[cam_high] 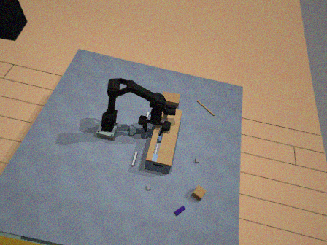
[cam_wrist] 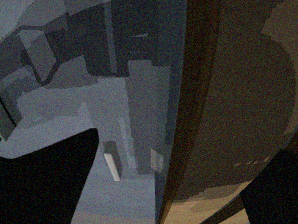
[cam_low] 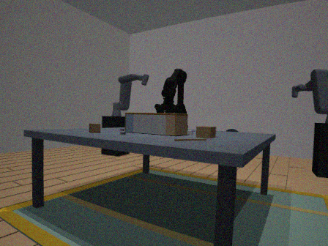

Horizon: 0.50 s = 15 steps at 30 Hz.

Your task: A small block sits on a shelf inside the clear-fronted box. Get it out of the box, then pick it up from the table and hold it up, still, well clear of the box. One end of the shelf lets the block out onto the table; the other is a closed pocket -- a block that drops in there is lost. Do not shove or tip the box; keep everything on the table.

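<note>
The long box point(cam_high: 168, 144) point(cam_low: 176, 125) point(cam_wrist: 220, 96) has a tan top and lies on the grey table point(cam_high: 73, 182) point(cam_low: 227, 146). A narrow pale strip runs along its top near the arm's side. In the wrist view a small pale piece shows at the box's clear side; I cannot tell if it is the block. My gripper point(cam_high: 155, 125) point(cam_low: 165, 107) point(cam_wrist: 160, 136) is open and empty. It hangs just above the box's end nearest the arm, its fingers straddling the top's edge.
A white stick lies on the table beside the box. A tan block point(cam_high: 171, 98) point(cam_low: 206, 132) sits behind the box. A thin wooden stick point(cam_high: 205, 107) point(cam_low: 190, 139), a tan cube point(cam_high: 198, 192) point(cam_low: 94, 127), a purple block point(cam_high: 179, 210) and two small grey cubes point(cam_high: 148, 188) point(cam_high: 197, 160) lie around.
</note>
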Tool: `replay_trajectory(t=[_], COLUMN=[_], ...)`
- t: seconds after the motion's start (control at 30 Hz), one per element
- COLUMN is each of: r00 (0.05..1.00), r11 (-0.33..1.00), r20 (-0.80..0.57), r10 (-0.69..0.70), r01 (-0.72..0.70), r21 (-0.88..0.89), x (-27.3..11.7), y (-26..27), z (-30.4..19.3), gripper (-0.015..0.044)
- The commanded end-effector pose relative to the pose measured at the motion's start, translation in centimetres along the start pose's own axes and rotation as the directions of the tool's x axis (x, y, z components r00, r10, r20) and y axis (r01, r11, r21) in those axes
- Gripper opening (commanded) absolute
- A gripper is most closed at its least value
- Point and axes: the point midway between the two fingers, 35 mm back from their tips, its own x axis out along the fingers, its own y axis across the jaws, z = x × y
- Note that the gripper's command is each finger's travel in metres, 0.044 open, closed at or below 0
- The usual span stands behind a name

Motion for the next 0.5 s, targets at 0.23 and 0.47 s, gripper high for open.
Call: replay_trajectory(t=[0.23, 0.47], r00=[1.000, 1.000], r11=[1.000, 1.000], r20=[-0.003, -0.003], r10=[0.000, 0.000], r01=[0.000, 0.000], r21=[-0.001, -0.001], x=[-0.16, 0.07], y=[0.03, 0.02], z=[0.44, -0.23], gripper=[0.0400, 0.0400])
